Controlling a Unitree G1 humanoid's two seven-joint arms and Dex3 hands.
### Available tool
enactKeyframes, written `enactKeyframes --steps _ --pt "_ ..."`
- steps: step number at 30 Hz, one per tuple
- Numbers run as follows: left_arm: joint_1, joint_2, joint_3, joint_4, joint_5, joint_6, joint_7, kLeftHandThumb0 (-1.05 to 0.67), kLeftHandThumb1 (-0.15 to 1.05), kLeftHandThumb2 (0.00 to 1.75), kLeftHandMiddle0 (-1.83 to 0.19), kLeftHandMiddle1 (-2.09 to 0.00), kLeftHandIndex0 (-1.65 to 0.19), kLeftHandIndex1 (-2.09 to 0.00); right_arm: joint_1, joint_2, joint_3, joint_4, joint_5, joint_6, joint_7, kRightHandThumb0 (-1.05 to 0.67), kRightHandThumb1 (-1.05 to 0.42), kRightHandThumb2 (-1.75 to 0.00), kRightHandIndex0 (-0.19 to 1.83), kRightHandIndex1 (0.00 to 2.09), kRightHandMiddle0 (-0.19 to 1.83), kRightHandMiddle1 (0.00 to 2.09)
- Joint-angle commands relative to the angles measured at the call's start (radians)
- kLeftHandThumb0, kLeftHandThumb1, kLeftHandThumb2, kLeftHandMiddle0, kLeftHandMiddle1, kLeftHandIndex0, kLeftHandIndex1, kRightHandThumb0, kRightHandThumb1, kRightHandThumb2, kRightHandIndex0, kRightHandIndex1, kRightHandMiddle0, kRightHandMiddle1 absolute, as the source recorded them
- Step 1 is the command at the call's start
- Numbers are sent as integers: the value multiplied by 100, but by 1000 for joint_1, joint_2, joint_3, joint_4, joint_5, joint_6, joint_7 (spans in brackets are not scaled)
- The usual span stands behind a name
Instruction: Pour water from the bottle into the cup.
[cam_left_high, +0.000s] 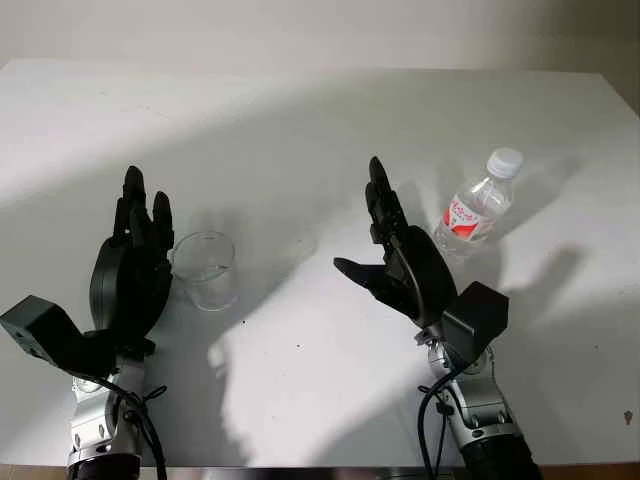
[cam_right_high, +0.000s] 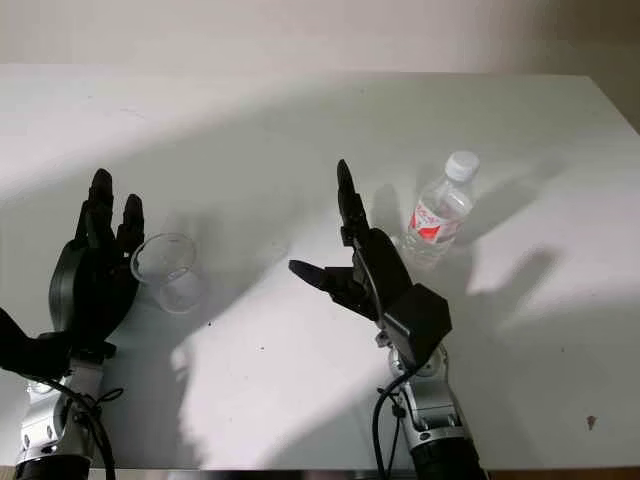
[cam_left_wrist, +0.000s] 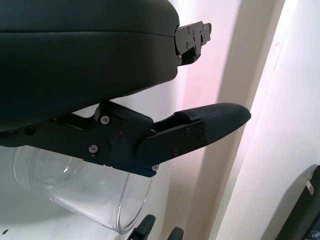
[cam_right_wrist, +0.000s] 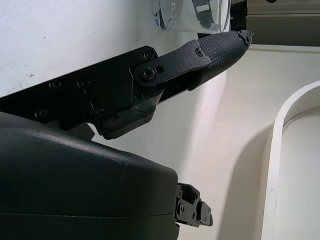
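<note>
On the white table (cam_left_high: 300, 120), my right hand (cam_left_high: 395, 255) is open beside the capped bottle (cam_left_high: 478, 208); my left hand (cam_left_high: 135, 265), open, nearly touches the cup (cam_left_high: 206, 268) and could topple it

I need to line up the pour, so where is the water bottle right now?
In the left eye view the water bottle stands on the white table, on its right side, just beyond and right of the open right hand.
</note>
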Motion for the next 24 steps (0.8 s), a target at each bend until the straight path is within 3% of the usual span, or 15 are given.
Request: enactKeyframes --steps 1,11,15,19,24 --pt "9 3 4 7 0 -8 -6 -77 105 70 19 0 19 0 -7 -1 6 -18 -2 6 1 -95 -101 -6 -19 0 -19 0" --pt "-17 22 8 30 16 -10 -2 -75 105 72 19 0 19 0 -32 -42 14 20 -20 21 46 -97 -103 -6 -19 0 -19 0" --pt "-31 18 8 53 13 -25 -14 -76 105 71 19 0 19 0 9 -78 5 -54 75 18 165 -96 -102 -5 -19 0 -19 0" --pt "-61 11 10 96 5 -41 -30 -76 105 71 19 0 19 0 69 -167 -52 -232 240 38 319 -90 -101 -5 -19 0 -19 0" --pt "-90 9 3 134 10 -52 -35 -77 105 72 19 0 19 0 47 -238 -122 -340 330 63 376 -89 -102 -6 -19 0 -19 0"
